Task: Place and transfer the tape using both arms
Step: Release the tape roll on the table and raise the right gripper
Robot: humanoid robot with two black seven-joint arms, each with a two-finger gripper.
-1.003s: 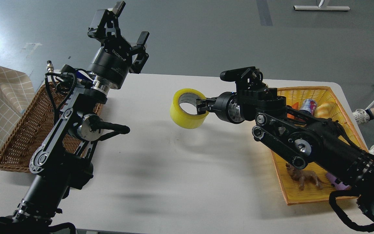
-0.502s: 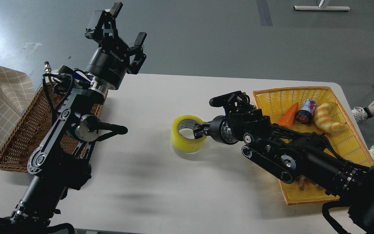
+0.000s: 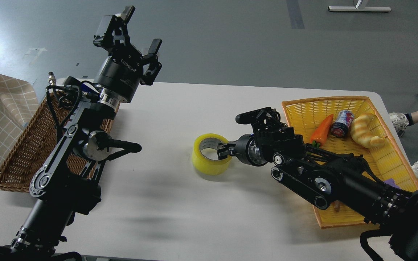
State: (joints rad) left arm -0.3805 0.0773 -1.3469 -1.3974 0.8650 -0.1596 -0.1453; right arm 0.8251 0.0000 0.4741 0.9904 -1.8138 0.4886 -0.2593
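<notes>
My right gripper (image 3: 222, 151) pinches the translucent yellow packing-tape roll's (image 3: 210, 159) right wall, core axis upright; left gripper (image 3: 136, 34) wide, well apart.

Right gripper (image 3: 222, 150) lowered tape (image 3: 211, 154) onto table (image 3: 180, 203) (previously airborne).

Table (image 3: 180, 217): yellow translucent tape roll (image 3: 210, 156) at centre; brown wicker basket (image 3: 24, 152) on left edge; yellow woven plastic basket (image 3: 386, 159) on right, holding orange carrot toy (image 3: 321, 132), drink can (image 3: 341, 124), croissant-shaped bread toy (image 3: 364, 134).
</notes>
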